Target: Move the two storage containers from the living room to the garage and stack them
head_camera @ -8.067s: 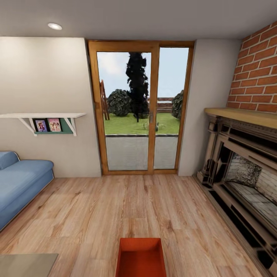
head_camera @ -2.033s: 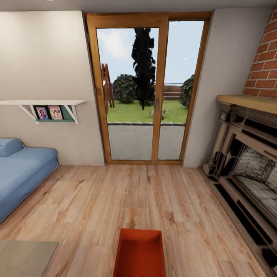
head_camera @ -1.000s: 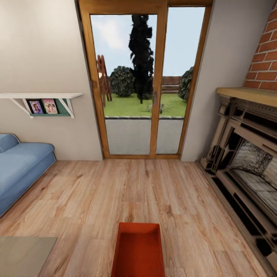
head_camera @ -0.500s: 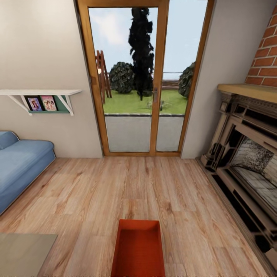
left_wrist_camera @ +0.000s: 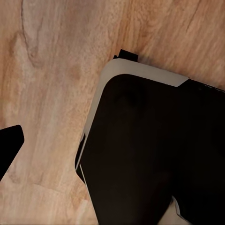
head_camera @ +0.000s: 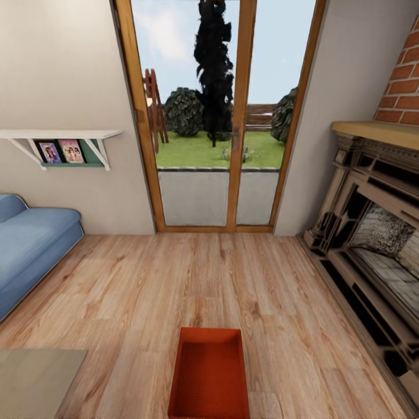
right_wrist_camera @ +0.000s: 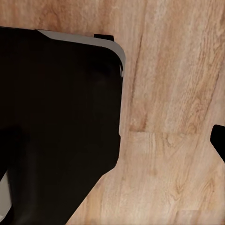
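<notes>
A large black body with a pale grey rim (left_wrist_camera: 140, 70) lies over light wood plank flooring (left_wrist_camera: 51, 84), which surrounds it.

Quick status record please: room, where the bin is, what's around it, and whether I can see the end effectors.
room: living room, wood plank floor
bin: one orange-red bin on the floor, dead ahead, near the bottom of the head view, open and empty
ahead: glass doors to the garden
left side: blue sofa, wall shelf with photos
right side: fireplace with brick above
second bin: not spotted
end effectors: state cannot be judged
</notes>
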